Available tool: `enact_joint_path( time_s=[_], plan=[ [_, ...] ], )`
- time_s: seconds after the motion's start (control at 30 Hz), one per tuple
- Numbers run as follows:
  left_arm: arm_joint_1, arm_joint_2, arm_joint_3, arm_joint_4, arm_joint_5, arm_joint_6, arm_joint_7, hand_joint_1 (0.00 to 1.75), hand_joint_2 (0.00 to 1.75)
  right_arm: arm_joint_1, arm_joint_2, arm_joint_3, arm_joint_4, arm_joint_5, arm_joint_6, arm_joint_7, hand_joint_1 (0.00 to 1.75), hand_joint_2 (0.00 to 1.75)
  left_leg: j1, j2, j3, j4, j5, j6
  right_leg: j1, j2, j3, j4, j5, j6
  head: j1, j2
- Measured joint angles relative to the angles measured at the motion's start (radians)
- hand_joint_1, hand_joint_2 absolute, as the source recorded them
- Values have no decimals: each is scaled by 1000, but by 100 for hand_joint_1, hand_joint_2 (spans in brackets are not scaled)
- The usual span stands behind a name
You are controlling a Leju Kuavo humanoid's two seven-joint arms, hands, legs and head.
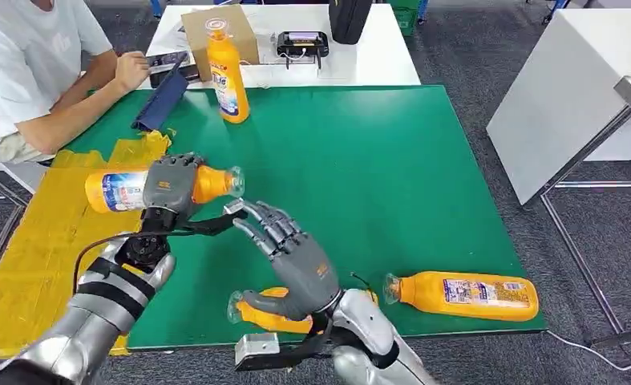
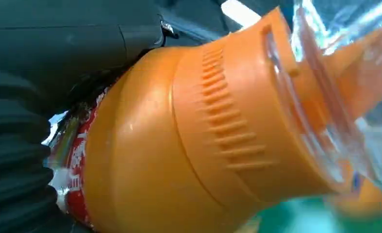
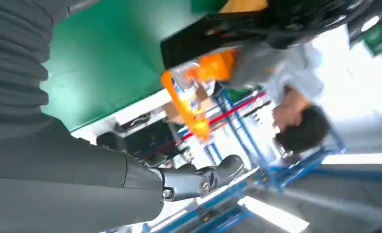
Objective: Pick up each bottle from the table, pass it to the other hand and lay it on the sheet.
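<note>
The left hand [image 1: 170, 186] holds an orange bottle [image 1: 119, 190] sideways, up over the edge of the yellow sheet [image 1: 35, 241]; the right hand [image 1: 292, 255] is wide and holds nothing, just beside the bottle's clear cap.

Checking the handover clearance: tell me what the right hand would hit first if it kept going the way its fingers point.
Probably the clear cap end of the orange bottle that the left hand holds. The right hand has its fingers spread toward it, up and to the left in the head view. Depth is unclear, so it might pass just beneath.

Seated person [image 1: 23, 72], cardboard box [image 1: 220, 36], possibly a phone [image 1: 167, 59]
</note>
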Motion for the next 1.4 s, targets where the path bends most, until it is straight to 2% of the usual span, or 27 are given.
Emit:
enact_joint_path(
  time_s=[0.13,0.4,0.43,0.63,1.0,1.03,1.07,1.23,1.27,1.3,1.4],
  plan=[
    [-42,6,-8,157,0,-5,2,175,175,0,-13,24,3,-3,9,1,0,175,0,-1,-1,0,0,0,0,0,0,0,0,0,0,0],
    [-89,9,32,380,13,-137,52,175,175,-1,-34,73,62,22,50,17,0,175,0,-1,-2,0,0,0,0,0,0,0,-1,0,0,0],
    [-90,10,42,394,10,-135,71,40,175,-1,-35,77,74,44,50,37,0,175,0,-1,-1,0,0,0,0,0,0,0,-1,0,-1,0],
    [-102,11,76,449,1,-118,101,40,175,-9,-42,91,131,84,50,76,0,175,0,-2,0,0,0,0,0,-1,2,0,-1,0,0,0],
    [-103,11,80,460,1,-115,103,40,175,-12,-45,92,144,86,50,78,0,175,0,-2,0,0,0,0,0,-1,2,0,-1,0,0,0],
    [-103,11,80,460,1,-115,103,12,175,-12,-45,92,144,86,50,78,0,175,0,-2,0,0,0,0,0,-1,2,0,-1,0,0,0],
    [-103,11,80,460,1,-114,103,0,175,-12,-45,92,145,86,50,78,0,175,0,-2,0,0,0,0,0,-1,2,0,-1,0,0,0],
    [-104,11,88,477,0,-109,103,0,175,-18,-45,97,170,101,59,97,0,175,0,-2,1,0,0,-1,0,-1,2,0,-1,0,0,0],
    [-97,10,139,478,57,-42,44,0,175,-18,-66,98,204,164,102,199,0,175,0,-2,1,0,0,-1,0,-1,3,0,-1,0,0,0],
    [-65,2,211,462,165,84,-77,0,175,-7,-89,88,221,204,113,254,0,175,0,-2,1,0,0,-1,0,-1,2,0,-1,0,0,0],
    [-15,-15,290,404,274,190,-189,0,175,15,-108,64,224,256,112,305,0,175,0,-2,1,0,0,-1,0,-1,1,0,-1,0,0,0]
  ],
)
